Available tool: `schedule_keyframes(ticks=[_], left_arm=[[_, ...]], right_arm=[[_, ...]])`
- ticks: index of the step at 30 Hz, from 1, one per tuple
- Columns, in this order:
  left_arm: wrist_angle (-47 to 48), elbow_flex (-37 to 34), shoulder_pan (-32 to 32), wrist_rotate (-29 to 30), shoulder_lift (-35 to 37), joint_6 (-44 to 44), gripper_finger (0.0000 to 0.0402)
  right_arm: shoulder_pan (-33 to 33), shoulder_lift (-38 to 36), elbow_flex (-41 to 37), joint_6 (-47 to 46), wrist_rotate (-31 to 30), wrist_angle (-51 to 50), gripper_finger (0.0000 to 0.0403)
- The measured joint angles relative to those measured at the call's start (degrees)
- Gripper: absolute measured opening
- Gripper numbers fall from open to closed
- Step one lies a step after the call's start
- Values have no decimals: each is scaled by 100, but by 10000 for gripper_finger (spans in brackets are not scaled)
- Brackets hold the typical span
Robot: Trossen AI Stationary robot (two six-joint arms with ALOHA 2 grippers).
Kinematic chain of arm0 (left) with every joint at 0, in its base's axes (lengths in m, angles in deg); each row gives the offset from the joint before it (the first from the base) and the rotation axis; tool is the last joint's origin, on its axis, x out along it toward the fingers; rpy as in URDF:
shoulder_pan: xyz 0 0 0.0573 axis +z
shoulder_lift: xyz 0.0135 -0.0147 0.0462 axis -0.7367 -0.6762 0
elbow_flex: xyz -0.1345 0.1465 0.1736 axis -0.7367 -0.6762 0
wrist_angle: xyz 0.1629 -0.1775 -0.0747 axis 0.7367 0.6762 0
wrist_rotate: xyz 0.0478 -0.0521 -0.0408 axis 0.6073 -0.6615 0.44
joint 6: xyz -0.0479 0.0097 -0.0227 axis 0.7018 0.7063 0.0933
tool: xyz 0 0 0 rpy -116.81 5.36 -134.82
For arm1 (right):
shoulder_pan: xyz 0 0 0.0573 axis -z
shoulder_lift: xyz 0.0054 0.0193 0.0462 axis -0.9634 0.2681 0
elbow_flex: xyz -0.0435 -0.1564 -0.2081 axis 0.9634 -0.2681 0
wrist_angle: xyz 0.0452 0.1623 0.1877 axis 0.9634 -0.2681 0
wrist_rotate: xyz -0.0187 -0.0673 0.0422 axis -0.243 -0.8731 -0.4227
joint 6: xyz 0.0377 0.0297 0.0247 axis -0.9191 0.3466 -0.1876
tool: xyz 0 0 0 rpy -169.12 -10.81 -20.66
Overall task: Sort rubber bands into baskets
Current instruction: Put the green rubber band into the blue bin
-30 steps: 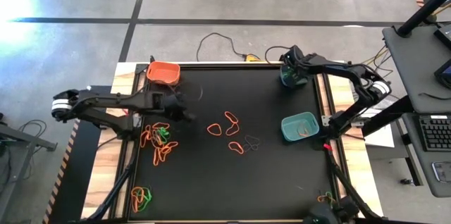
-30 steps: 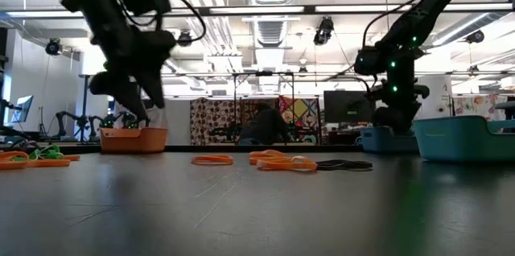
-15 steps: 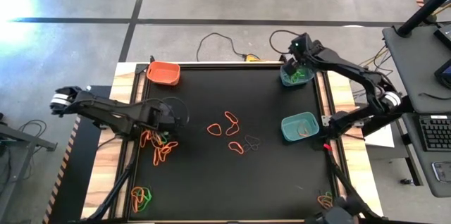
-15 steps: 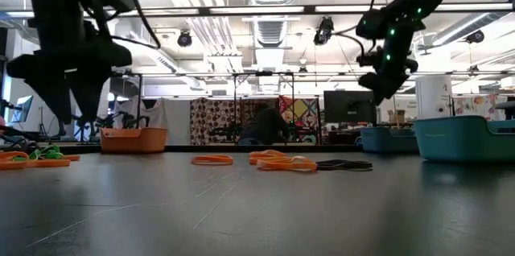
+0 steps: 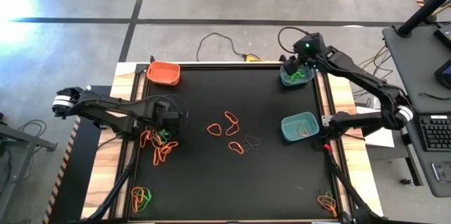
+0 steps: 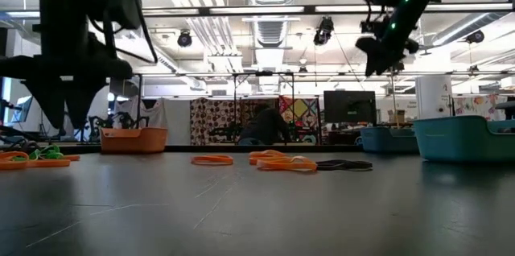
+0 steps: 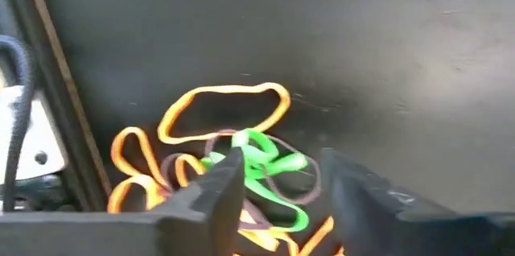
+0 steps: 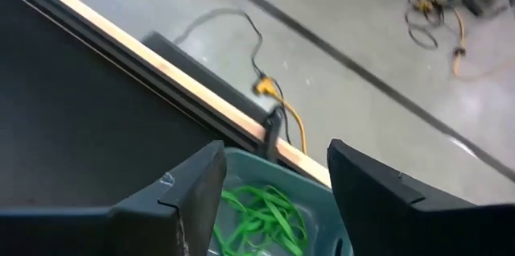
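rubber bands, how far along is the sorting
Done: green rubber bands lie in the far dark-teal plastic basket, under the open right gripper. In hand: the left gripper, jaws open, sits over a tangled orange and green pile. Left: that pile, loose orange loops mid-mat, and a small heap near the front left corner.

Orange and green rubber bands (image 7: 241, 167) cut off at left wrist view's lower edge, partly hidden behind dark fingers (image 7: 211, 200). Blue basket (image 8: 282, 200) cropped likewise in right wrist view.
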Motion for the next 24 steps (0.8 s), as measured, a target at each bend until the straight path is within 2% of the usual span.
schedule_keyframes(ticks=[5, 9, 13, 21, 24], left_arm=[[30, -4, 174, -2, -299, -215, 70], [76, -4, 308, -163, -517, -453, 40], [105, -4, 454, -275, -717, -550, 44], [52, -4, 592, -453, -1000, -757, 99], [-19, -4, 592, -701, -1150, -930, 105]], right_arm=[[-333, -419, 0, -67, 234, -4, 191], [-571, -663, 0, -231, 299, -2, 177], [-749, -802, -2, -230, 299, -2, 166], [-834, -743, 78, -145, 279, 0, 149], [-834, -722, 85, -87, 278, -4, 143]])
